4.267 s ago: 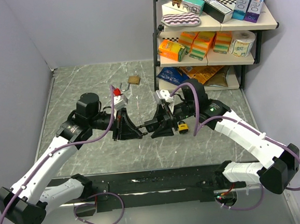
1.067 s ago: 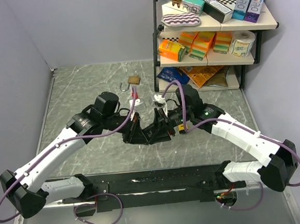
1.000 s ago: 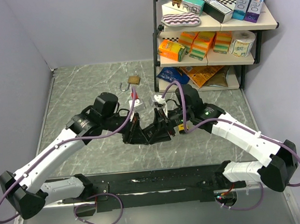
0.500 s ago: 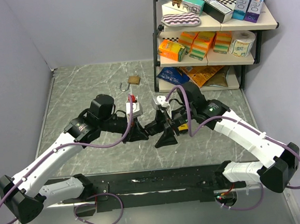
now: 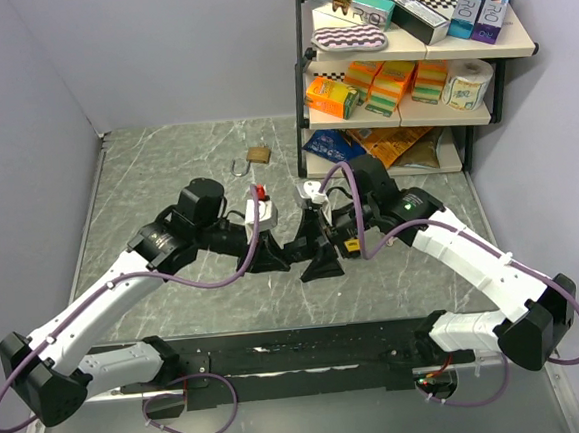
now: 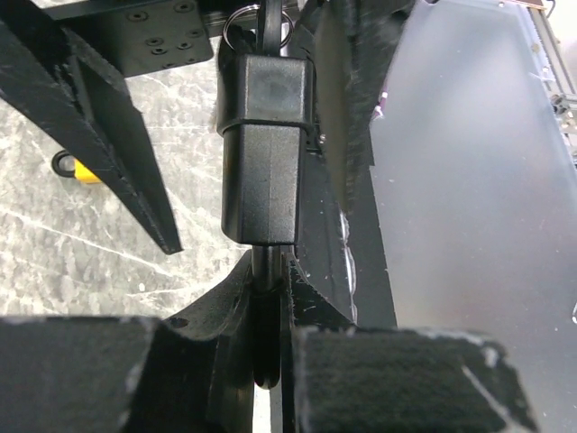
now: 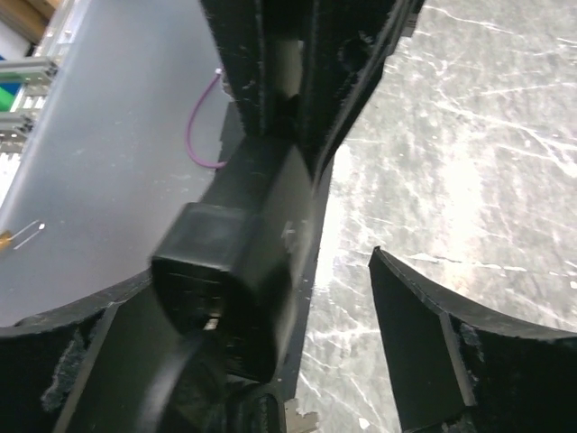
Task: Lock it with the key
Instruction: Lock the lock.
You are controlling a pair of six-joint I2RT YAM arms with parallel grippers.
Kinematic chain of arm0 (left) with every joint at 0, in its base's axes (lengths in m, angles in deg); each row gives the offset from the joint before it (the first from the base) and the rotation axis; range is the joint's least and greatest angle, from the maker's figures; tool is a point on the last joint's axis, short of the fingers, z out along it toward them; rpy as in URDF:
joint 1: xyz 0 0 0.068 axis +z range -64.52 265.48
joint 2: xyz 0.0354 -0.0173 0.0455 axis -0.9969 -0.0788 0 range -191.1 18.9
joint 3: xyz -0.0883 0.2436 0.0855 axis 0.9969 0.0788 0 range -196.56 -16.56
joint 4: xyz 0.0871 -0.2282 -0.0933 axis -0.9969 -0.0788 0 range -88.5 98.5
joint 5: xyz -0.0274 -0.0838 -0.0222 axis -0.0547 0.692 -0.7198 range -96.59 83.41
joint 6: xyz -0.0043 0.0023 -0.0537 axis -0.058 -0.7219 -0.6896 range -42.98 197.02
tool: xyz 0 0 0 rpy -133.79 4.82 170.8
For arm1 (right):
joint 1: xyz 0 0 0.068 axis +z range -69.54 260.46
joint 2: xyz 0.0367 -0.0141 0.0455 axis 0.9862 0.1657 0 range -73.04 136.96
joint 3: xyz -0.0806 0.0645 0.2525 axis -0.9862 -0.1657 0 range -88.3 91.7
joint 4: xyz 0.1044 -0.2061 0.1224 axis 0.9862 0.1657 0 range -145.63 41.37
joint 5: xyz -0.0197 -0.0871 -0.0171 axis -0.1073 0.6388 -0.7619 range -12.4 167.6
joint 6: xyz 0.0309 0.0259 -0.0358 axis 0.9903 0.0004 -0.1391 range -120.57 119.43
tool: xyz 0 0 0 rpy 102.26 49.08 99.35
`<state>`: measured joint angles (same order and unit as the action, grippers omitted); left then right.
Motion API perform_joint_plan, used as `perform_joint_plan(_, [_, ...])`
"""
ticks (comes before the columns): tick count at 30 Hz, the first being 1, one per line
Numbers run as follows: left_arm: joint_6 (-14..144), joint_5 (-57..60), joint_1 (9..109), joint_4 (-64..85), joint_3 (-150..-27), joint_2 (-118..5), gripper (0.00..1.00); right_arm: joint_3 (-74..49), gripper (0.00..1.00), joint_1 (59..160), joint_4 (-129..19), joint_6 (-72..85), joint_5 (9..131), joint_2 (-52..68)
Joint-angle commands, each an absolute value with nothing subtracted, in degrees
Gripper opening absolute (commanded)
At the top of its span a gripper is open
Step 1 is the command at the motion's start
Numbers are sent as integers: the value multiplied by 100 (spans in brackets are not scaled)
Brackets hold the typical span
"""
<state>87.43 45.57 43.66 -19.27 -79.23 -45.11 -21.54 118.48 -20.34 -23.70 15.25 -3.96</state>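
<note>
The black padlock (image 6: 268, 153) is held up off the counter (image 5: 166, 176), about mid-counter between the two arms. The left end effector (image 6: 268, 280) is pinched shut on the thin metal bar coming out of one end of the lock. I take that bar to be the shackle, seen edge-on. The right end effector (image 7: 261, 266) stands open with a finger on either side of the lock's other end. One finger is plainly apart from the body; whether the other brushes it I cannot tell.

What worries me is that narrow pinch. With only a slim bar gripped, the body could swing or twist about it if the right fingers close off-centre. A turn on the key (image 6: 271, 16) might spin the whole lock rather than the cylinder. A clumsy close could also catch the dangling ring and drag the key out. I cannot see whether the shackle is pressed fully home, and if it is not, turning the key would lock nothing.

The lock's long axis runs left to right, roughly level as far as I can judge. The shackle end points left into the closed fingers and the key end points right towards the open ones.
</note>
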Motion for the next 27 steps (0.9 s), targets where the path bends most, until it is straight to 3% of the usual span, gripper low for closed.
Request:
perform_joint_plan(1, [8950, 5080, 4338, -1593, -8344, -4491, 1, -1860, 81, 11765, -2091, -2605, 1652, -431])
perform_joint_plan(15, [8396, 4781, 4347, -1443, -8344, -4684, 1, -1869, 54, 11738, -2161, -2693, 1546, -537])
perform_joint_plan(19, [8405, 4790, 4338, -1601, -8449, -4798, 1, -1860, 53, 11756, -2205, -2676, 1581, -537])
perform_joint_plan(22, [8352, 4747, 4338, -1567, -8432, -4772, 1, -1869, 20, 11764, -2214, -2676, 1564, -536])
perform_joint_plan(23, [8318, 4729, 4347, -1549, -8423, -4755, 1, -1886, 0, 11764, -2223, -2650, 1564, -554])
perform_joint_plan(25, [8273, 4633, 4347, -1523, -8388, -4737, 2, -1930, 0, 11764, -2284, -2571, 1546, -563])
perform_joint_plan(26, [8291, 4606, 4364, -1566, -8379, -4728, 8, -1939, 0, 11747, -2276, -2544, 1546, -580])
perform_joint_plan(27, [8317, 4588, 4417, -1654, -8353, -4719, 26, -1965, 0, 11729, -2311, -2457, 1520, -580])
